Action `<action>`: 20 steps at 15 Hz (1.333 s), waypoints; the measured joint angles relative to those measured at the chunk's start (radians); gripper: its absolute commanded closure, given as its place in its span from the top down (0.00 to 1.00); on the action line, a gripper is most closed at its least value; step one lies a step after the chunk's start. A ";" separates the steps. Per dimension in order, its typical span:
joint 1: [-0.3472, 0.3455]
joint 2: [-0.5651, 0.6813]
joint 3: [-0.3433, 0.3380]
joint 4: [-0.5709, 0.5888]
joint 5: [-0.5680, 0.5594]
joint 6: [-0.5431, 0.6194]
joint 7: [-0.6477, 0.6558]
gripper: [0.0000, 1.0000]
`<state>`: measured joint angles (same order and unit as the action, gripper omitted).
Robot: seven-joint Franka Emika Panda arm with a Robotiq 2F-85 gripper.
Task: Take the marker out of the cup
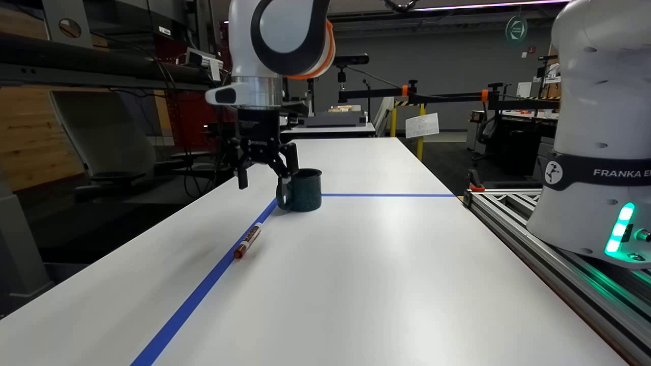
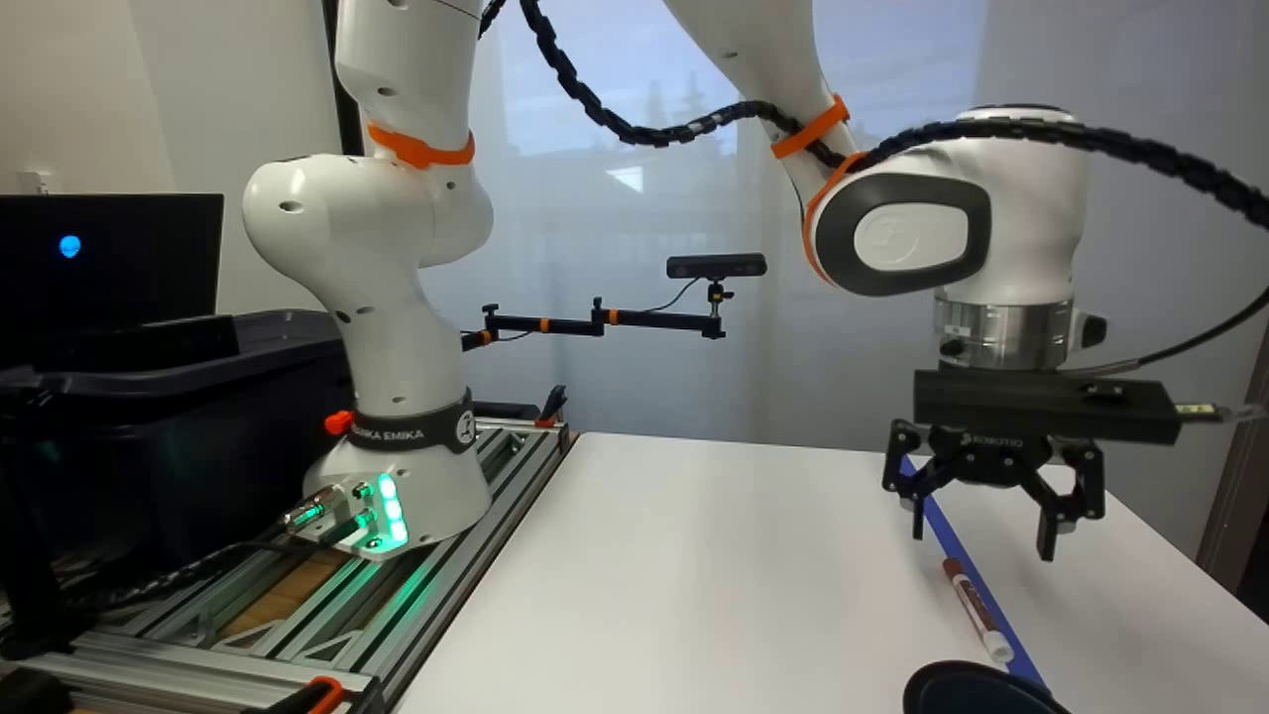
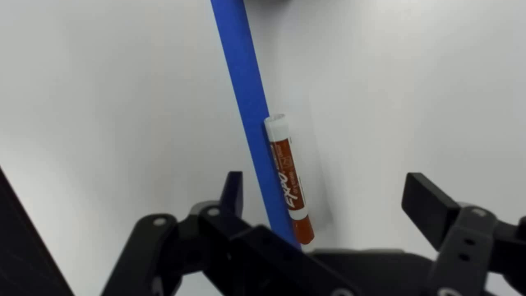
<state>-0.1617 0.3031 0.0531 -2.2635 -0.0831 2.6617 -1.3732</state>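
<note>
Status: marker (image 3: pixel 288 176) out, claw (image 3: pixel 324 187) wide

Wrist view: the marker lies flat on the table (image 3: pixel 123 102), along the edge of the blue tape (image 3: pixel 248 90). Your claw stands wide, fingers (image 3: pixel 428 207) well apart, gripping nothing. Judgement: the asked-for step is done; at most, you have a clear retreat left to make. Label on the barrel reads EXPO; the smaller print is doubtful.

In an exterior view, the cup (image 1: pixel 306 192) stands upright, near the marker's white end but apart from it. Nothing pokes above the rim; you cannot see inside. Readable: FRANKA E, cut off at the edge, on the base band (image 1: pixel 605 172). A pale sheet (image 1: pixel 422 125) bears marks too faint for you to read.

In an exterior view, your claw hangs above the table with a wide gap between its fingers, clear of the marker. Only part of the cup's rim shows, at the bottom edge. Readable: ROBOTIQ on the claw, EMIKA after a partly hidden word on the base band. The monitor (image 2: pixel 129 283) glows with a blue logo (image 2: pixel 69 246), no words.
</note>
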 measured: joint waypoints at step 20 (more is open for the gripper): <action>0.109 -0.225 -0.079 0.040 -0.155 -0.357 0.743 1.00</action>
<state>-0.0528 0.0780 -0.0260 -2.2234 -0.2383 2.3044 -0.6305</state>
